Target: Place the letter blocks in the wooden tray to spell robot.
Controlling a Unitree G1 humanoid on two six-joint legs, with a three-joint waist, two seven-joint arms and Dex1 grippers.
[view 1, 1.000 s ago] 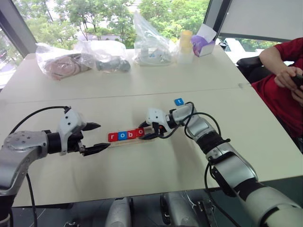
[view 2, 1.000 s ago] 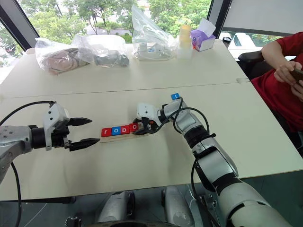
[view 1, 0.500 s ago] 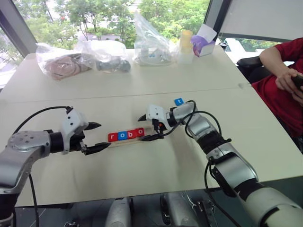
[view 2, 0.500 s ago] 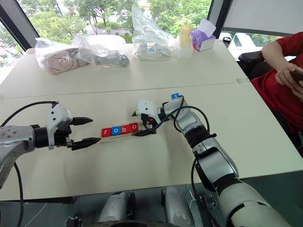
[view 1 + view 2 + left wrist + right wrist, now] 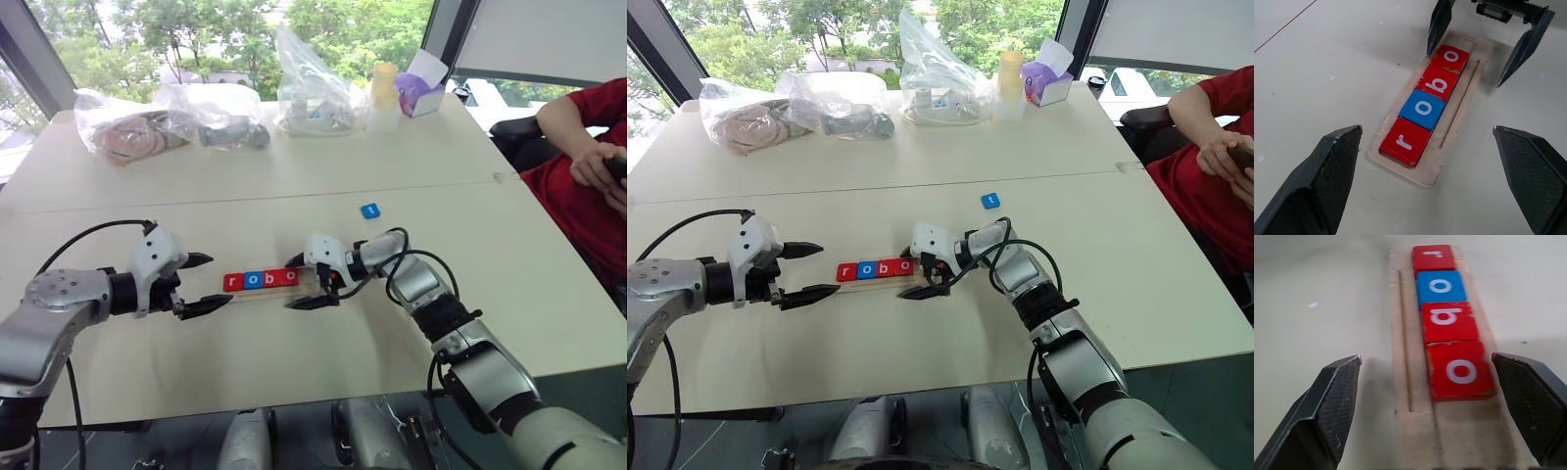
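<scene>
Right gripper (image 5: 307,281), centre frame, has let go of the second red "o" (image 5: 289,277) and now stands wide apart at the wooden tray (image 5: 1459,117)'s end. Left gripper (image 5: 202,282), also spread, hovers at the other end. Tray reads r-o-b-o; blue "t" block (image 5: 369,211) waits upper right, next to fetch.

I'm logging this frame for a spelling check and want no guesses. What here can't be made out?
- Long pale wooden tray: its near end is cut off by the right wrist view's edge.
- Contents of the clear plastic bags at the table's far side: blurred by crinkled film.
</scene>
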